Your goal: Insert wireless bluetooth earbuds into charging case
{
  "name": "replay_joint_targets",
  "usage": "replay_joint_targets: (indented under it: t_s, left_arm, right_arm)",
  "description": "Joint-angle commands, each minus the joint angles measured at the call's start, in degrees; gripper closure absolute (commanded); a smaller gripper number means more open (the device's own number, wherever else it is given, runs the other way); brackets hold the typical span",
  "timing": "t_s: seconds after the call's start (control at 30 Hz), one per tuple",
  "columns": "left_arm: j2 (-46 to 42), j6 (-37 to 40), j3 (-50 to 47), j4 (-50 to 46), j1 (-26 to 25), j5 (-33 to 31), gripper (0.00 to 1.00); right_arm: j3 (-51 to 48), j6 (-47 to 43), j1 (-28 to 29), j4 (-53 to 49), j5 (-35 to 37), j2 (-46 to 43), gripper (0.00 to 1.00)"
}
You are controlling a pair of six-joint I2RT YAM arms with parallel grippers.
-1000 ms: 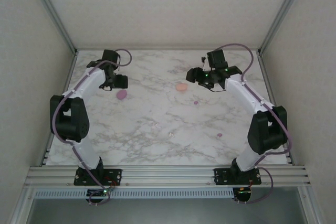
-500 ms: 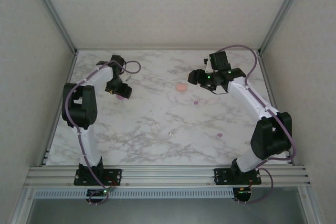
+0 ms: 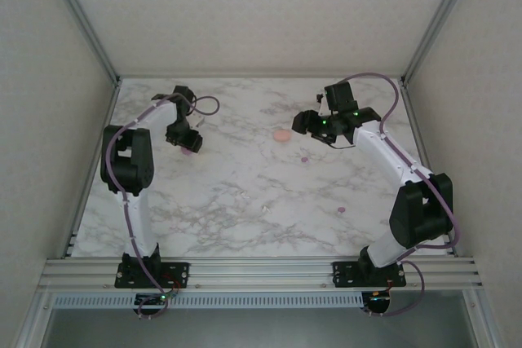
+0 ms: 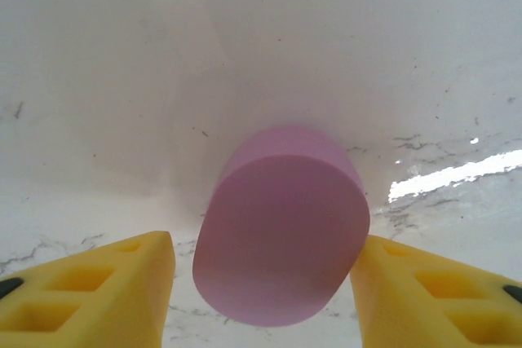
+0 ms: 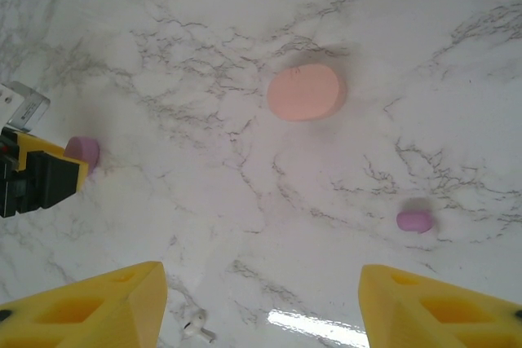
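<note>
Purple charging case (image 4: 281, 226) is sitting on the marble tabletop (image 4: 98, 79) between the left end effector's (image 4: 261, 244) parted fingers, not yet clamped. The right end effector (image 5: 259, 270) is hovering spread and empty; a purple earbud (image 5: 413, 220) is lying near the peach case (image 5: 306, 91).

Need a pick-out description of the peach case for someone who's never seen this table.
On the marble table, look at the far half between the two arms. The peach case lies flat there, nearer the right claw. It is a peach-orange oval; the purple case sits at the left claw, and the nearby purple earbud is far smaller.
</note>
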Motion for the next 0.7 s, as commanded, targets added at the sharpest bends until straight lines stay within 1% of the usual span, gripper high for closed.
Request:
replay_joint_targets:
  t_s: [0.0, 0.17, 0.27, 0.37, 0.43, 0.47, 0.57, 0.67]
  left_arm:
    - [1.4, 1.0, 1.0, -3.1, 0.4, 0.6, 0.47]
    - [2.1, 1.2, 0.8, -3.2, 0.4, 1.1, 0.51]
    - [1.9, 1.1, 0.7, -3.2, 0.4, 1.0, 0.59]
    - [0.0, 0.9, -0.2, -2.9, 0.3, 2.1, 0.67]
    - [-2.7, 0.1, -1.4, -1.8, 0.3, 3.8, 0.72]
    - [-4.3, -0.5, -1.7, -1.3, 0.2, 5.0, 0.72]
    - [-11.2, -2.2, -4.0, 1.5, -0.9, 11.5, 0.72]
    - [-19.1, -3.1, -6.4, 5.5, -4.1, 15.3, 0.73]
  right_arm:
    - [-0.9, 0.8, 0.3, -1.5, 1.1, -1.7, 0.36]
    - [-0.9, 0.8, 0.3, -1.9, 0.9, -1.4, 0.35]
    - [-1.1, 1.0, 0.3, -1.8, 0.9, -1.5, 0.35]
    - [-1.4, 1.2, 0.4, -1.8, 1.5, -1.7, 0.35]
    - [-1.5, 1.4, 0.3, -1.8, 1.6, -1.6, 0.35]
    - [-1.4, 1.6, 0.3, -1.7, 1.6, -1.6, 0.36]
    - [-1.6, 2.4, 0.0, -0.9, 0.8, -1.7, 0.36]
    - [-2.1, 4.3, -1.1, 1.4, -1.8, -2.5, 0.36]
